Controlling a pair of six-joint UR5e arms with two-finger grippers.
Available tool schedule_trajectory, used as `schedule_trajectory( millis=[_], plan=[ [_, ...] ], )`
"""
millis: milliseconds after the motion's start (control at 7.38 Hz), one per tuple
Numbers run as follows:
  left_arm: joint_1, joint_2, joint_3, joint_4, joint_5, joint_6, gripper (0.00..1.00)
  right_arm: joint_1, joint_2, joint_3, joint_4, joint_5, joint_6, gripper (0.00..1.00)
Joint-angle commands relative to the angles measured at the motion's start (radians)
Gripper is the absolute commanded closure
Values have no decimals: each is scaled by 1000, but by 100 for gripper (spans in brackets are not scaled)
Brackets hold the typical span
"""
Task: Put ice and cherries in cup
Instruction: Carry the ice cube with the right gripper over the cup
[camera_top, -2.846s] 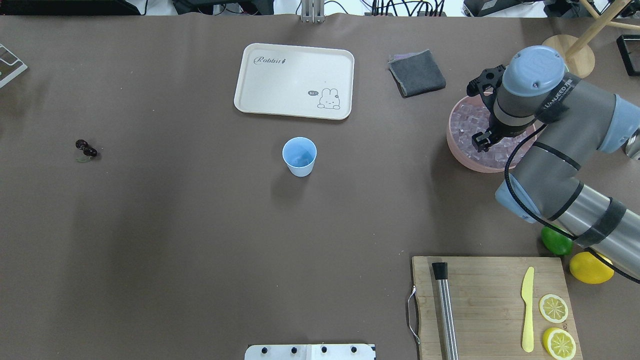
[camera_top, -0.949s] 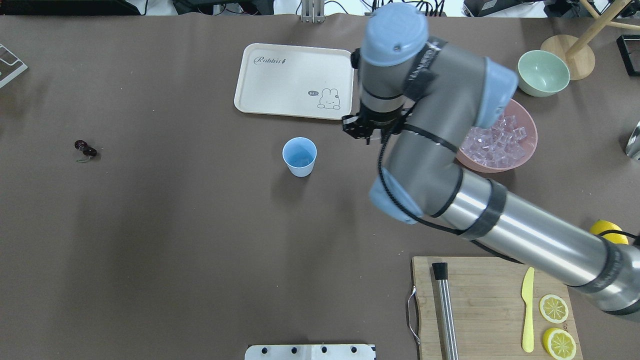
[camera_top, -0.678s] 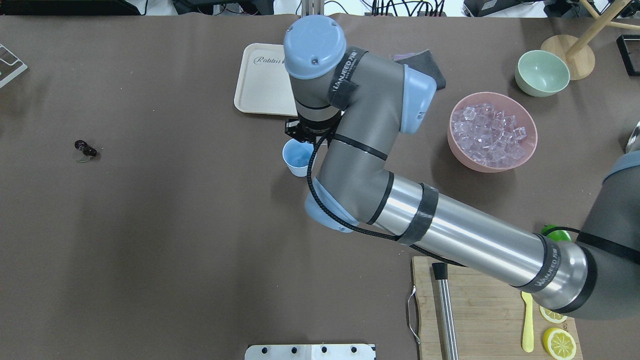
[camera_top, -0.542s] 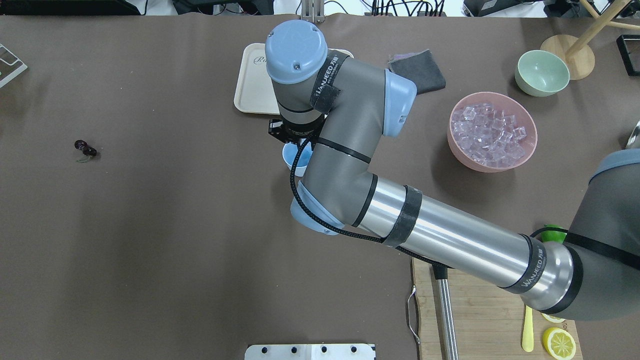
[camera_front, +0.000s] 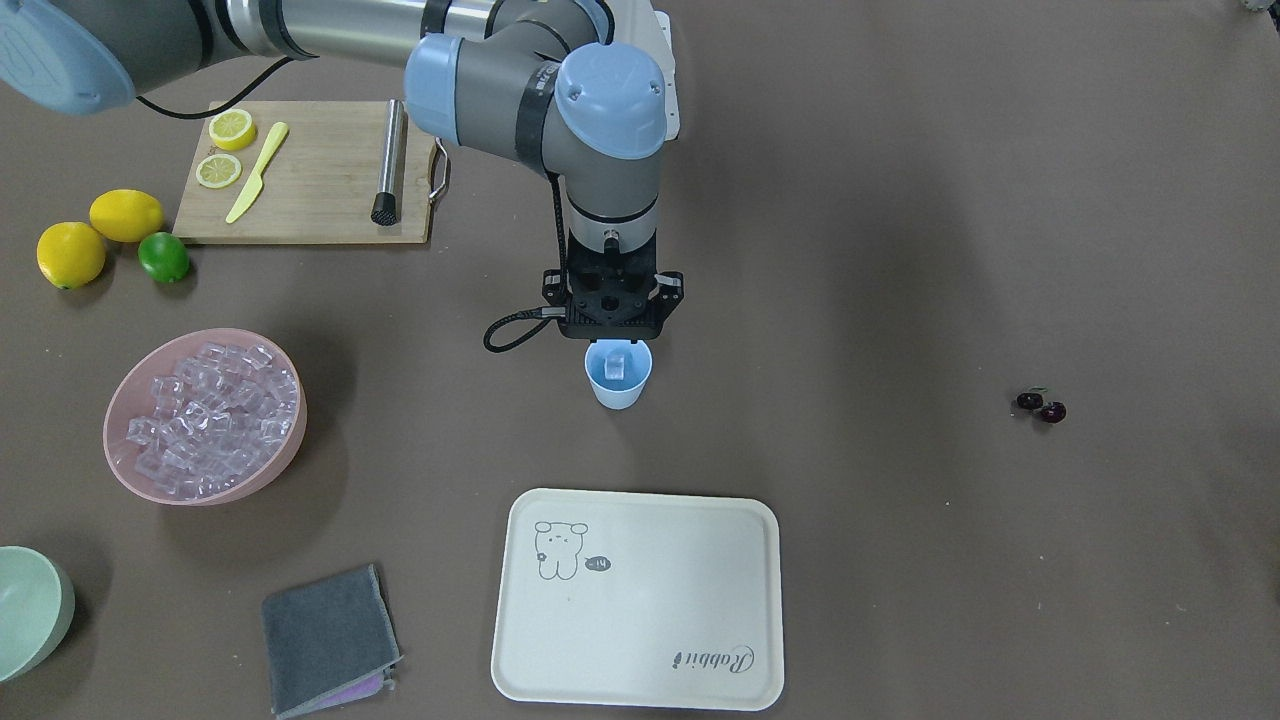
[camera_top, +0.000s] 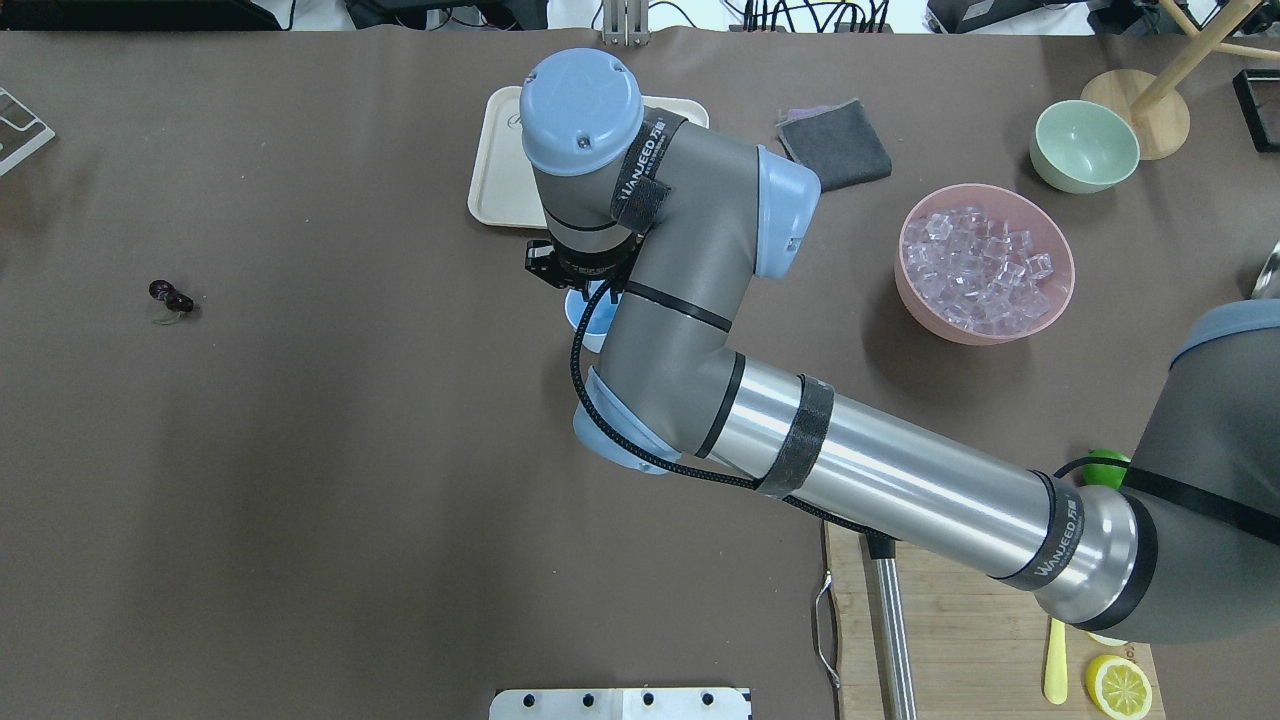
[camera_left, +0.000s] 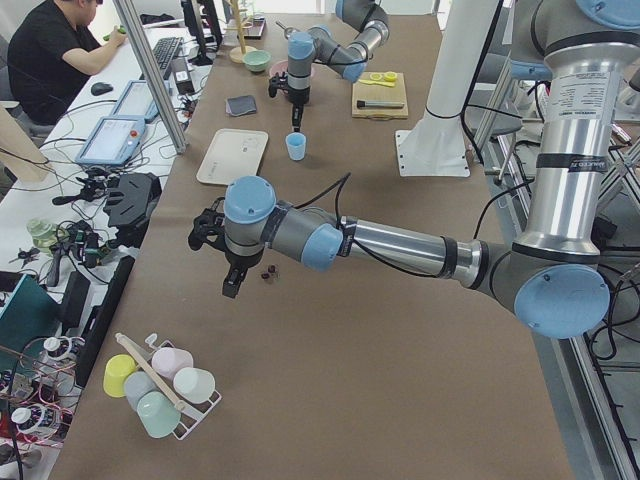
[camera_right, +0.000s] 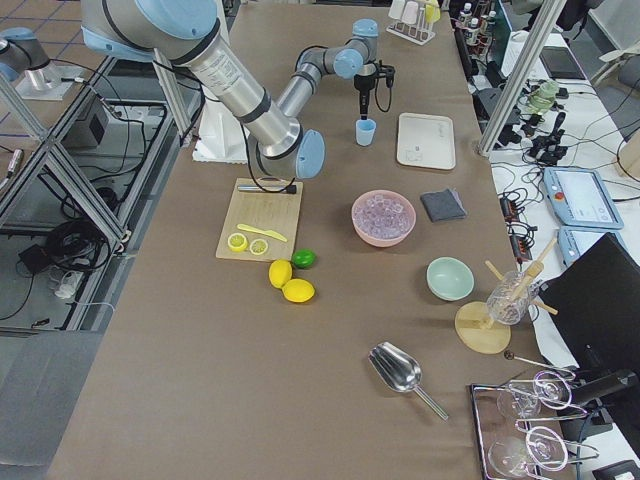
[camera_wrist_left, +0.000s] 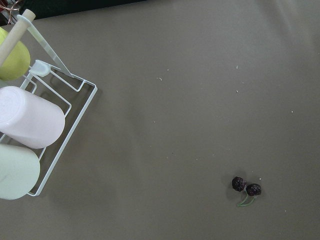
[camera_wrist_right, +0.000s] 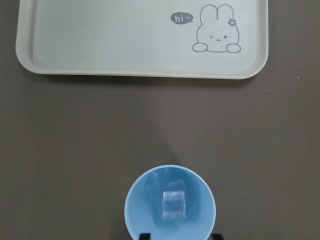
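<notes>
Right end effector (camera_front: 618, 338) now above cup (camera_front: 620, 392), ice cube (camera_front: 616, 365) inside (glassy)

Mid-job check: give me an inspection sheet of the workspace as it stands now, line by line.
Surface: brown table cover, lying flat.
Job's things: cup upright mid-table, one ice cube inside; other ice in the pink bowl; cherries on the table, far from the cup.
Clutter: tray, grey cloth, cutting board with lemon slices, knife, steel rod; lemons, lime, green bowl.
End effectors: right end effector open, directly above the cup; left end effector hangs near the cherries, state cannot be told.
Cables: black cable loops off the right wrist beside the cup.
Surroundings: person at a side desk; cup rack at the table's end.
</notes>
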Motion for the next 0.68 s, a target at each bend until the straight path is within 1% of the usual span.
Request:
schedule_trajectory(
  millis=[0, 136, 271, 407, 542],
  plan=[
    [0, 0, 2, 0, 0, 2, 2, 8, -42, 39, -5, -2, -11, 1],
    [3, 0, 2, 0, 0, 2, 2, 28, -132, 121, -4, -3, -29, 4],
    [8, 0, 4, 0, 0, 5, 2, 81, -240, 247, -7, 12, -127, 6],
    [8, 0, 5, 0, 0, 2, 2, 142, -358, 345, -4, 38, -190, 6],
    [9, 2, 5, 0, 0, 4, 2, 204, -444, 372, 2, 60, -353, 11]
  ],
)
